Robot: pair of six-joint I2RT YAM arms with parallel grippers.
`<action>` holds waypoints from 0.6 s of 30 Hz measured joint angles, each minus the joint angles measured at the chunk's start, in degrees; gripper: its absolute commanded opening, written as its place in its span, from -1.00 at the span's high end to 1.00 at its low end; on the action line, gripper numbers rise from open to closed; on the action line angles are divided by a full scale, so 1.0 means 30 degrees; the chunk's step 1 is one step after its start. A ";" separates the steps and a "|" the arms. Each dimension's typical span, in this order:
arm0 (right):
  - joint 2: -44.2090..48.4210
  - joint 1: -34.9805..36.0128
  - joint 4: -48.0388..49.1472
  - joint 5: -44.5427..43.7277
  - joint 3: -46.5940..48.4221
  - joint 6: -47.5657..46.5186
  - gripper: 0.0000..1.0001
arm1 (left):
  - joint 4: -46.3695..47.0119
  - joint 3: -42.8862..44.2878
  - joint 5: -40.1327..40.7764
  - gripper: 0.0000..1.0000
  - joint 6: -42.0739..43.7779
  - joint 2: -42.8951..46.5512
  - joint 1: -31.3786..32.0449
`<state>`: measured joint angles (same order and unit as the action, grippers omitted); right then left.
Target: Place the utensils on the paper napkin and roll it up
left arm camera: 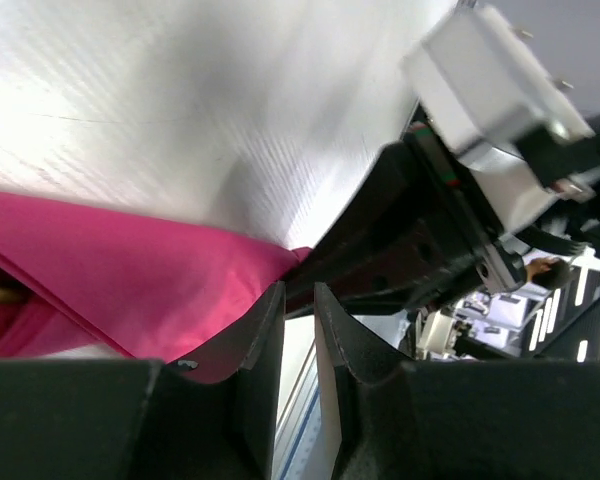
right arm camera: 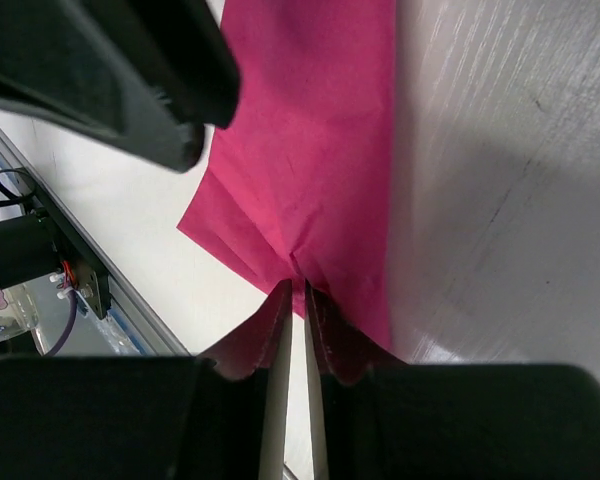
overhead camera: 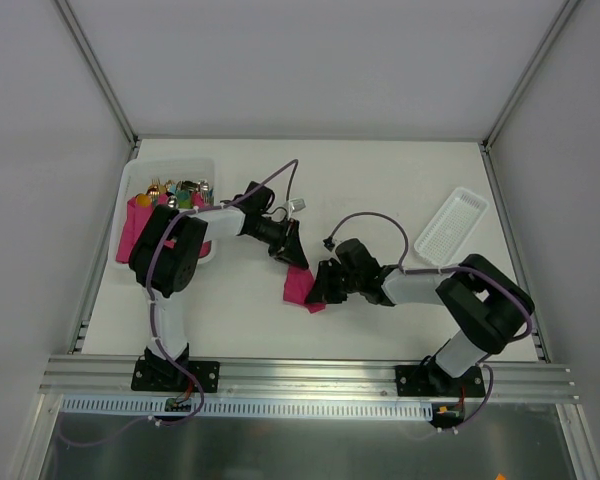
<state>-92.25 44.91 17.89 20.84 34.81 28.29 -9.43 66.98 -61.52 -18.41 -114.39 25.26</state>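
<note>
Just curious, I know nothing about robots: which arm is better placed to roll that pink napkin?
Probably the right: the right end effector pinches the edge of the napkin, while the left end effector sits slightly open beside it, holding nothing.

The right gripper (right arm camera: pixel 298 300), its jaws almost together, pinches the creased near edge of the thin magenta-pink paper napkin (right arm camera: pixel 310 150), which lies on the white counter (right arm camera: pixel 500 200).

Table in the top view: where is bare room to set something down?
Bare: the far strip between the bin and the white tray; the near patch between the left arm and the paper napkin. Crowded: the middle, where left gripper and right gripper meet at the napkin.
</note>
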 measured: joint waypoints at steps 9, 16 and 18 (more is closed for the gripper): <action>-0.0313 -0.0073 0.0852 0.0277 -0.0284 0.0707 0.73 | -0.1166 -0.0954 0.0211 0.71 0.1588 0.0488 -0.0044; -0.0517 -0.0379 0.1690 0.0831 -0.0634 0.1173 0.73 | -0.2521 -0.1734 0.1268 0.65 0.3330 0.0313 -0.0058; -0.0590 -0.0444 0.1960 0.0991 -0.0729 0.1341 0.72 | -0.3067 -0.1734 0.1719 0.63 0.3927 0.0095 -0.0087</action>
<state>-94.02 43.57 23.77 23.81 32.62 32.32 -18.63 61.78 -56.36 -6.63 -114.10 24.99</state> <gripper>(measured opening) 0.133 0.175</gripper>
